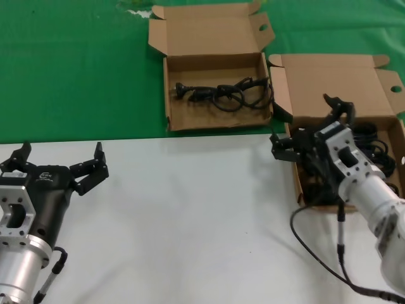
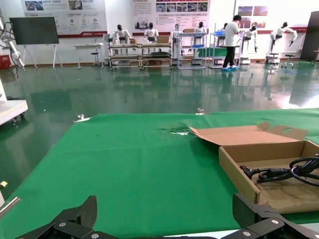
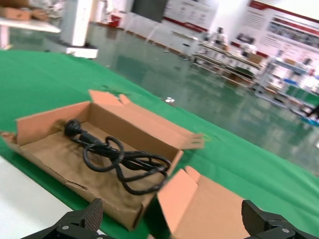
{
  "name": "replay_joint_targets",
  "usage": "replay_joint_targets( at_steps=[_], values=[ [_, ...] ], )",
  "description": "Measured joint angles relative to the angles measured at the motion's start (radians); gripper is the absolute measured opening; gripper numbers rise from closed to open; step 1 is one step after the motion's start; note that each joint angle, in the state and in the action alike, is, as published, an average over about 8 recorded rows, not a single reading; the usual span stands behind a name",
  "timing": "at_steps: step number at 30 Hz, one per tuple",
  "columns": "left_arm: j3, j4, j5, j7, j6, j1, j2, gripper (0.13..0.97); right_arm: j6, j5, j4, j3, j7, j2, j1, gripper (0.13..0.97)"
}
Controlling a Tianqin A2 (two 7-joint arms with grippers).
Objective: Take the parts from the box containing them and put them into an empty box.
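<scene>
The wide box (image 1: 329,82) at the right holds a tangle of black power cords (image 1: 374,147). My right gripper (image 1: 308,126) hovers over its back left part, open, with nothing between its fingers. In the right wrist view that gripper (image 3: 174,221) looks past the wide box's flap (image 3: 209,209) toward the squarer box (image 3: 40,124). The squarer box (image 1: 209,120) stands at the back centre with one cord (image 1: 221,95) lying inside it; that cord (image 3: 117,159) (image 2: 284,172) shows in both wrist views. My left gripper (image 1: 61,155) (image 2: 167,216) waits open at the near left.
The squarer box rests on a green cloth (image 1: 76,69) behind the white tabletop (image 1: 190,215); the wide box lies partly on the tabletop. Their open lids (image 1: 205,28) lie folded back behind them. My right arm's black cable (image 1: 316,250) loops over the white surface at the near right.
</scene>
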Motion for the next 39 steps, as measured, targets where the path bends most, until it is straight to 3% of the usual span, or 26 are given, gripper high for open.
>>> replay_joint_targets(
  at_steps=[22, 39],
  values=[
    [0.000, 0.000, 0.000, 0.000, 0.000, 0.000, 0.000, 0.966, 0.191, 0.003, 0.435, 0.136, 0.357, 0.054, -0.385, 0.966],
    [0.000, 0.000, 0.000, 0.000, 0.000, 0.000, 0.000, 0.966, 0.206, 0.003, 0.469, 0.147, 0.385, 0.058, -0.415, 0.966]
  ],
)
